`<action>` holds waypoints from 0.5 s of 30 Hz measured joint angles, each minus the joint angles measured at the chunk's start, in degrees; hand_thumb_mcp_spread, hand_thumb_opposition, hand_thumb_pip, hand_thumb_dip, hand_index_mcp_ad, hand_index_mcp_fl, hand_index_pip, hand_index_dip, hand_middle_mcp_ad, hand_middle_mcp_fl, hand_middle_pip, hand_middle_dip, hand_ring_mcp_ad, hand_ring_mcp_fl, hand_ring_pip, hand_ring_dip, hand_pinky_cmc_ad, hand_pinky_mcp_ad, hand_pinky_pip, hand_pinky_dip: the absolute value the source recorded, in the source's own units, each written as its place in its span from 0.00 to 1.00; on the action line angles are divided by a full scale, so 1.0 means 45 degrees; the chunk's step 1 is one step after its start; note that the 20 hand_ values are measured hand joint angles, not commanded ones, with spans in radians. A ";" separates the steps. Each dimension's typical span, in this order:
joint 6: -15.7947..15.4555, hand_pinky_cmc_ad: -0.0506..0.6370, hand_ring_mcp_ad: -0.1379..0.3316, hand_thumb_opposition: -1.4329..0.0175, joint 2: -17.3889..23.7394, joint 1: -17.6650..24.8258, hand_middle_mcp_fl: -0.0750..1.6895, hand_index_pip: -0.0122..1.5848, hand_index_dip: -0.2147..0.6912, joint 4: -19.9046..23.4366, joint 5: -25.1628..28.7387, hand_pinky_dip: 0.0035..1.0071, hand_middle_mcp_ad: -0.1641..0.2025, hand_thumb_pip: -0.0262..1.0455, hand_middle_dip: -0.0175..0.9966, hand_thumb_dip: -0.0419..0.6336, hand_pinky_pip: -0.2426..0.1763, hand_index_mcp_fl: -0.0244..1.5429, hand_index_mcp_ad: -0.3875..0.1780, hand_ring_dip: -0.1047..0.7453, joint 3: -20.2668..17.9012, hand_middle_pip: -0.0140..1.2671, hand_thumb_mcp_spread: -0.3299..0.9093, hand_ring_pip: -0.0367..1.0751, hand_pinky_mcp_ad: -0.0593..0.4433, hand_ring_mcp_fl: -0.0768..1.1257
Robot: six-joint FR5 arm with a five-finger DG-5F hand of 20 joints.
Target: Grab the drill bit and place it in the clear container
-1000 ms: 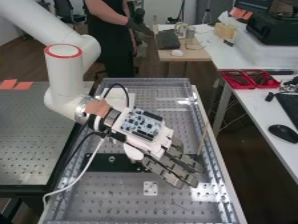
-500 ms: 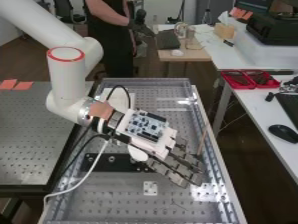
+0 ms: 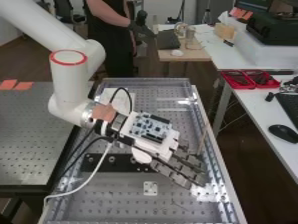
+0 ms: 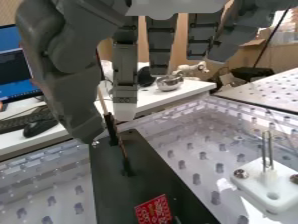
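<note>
No grasp made yet, by the look of it: your hand [image 3: 157, 146] hangs with fingers [image 4: 125, 75] straight, set wide and empty, beside the likely drill bit [image 4: 113, 132], roughly upright at the black plate's [image 3: 114, 163] right end; grip, lift and placing all left to you.

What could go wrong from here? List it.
The dark grey hand could topple the thin dark rod rising from the long black plate: its thumb is near. A rod so slender might slip from its fingers. The white block with two metal pins could be bumped if the hand swings low.
</note>
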 joint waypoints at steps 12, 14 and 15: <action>-0.0003 0.38 0.64 0.45 -0.0112 -0.0077 0.12 0.87 0.56 0.0104 -0.0083 0.18 0.59 0.57 0.22 0.44 0.44 0.14 0.53 0.16 0.0065 0.10 0.64 0.13 0.35 0.05; 0.0014 0.39 0.65 0.45 -0.0133 -0.0096 0.13 0.87 0.56 0.0122 -0.0035 0.18 0.59 0.57 0.22 0.44 0.44 0.15 0.53 0.16 0.0072 0.10 0.64 0.13 0.35 0.05; 0.0013 0.39 0.64 0.45 -0.0140 -0.0105 0.13 0.87 0.56 0.0124 -0.0042 0.18 0.59 0.57 0.22 0.44 0.44 0.14 0.53 0.16 0.0074 0.10 0.65 0.13 0.35 0.05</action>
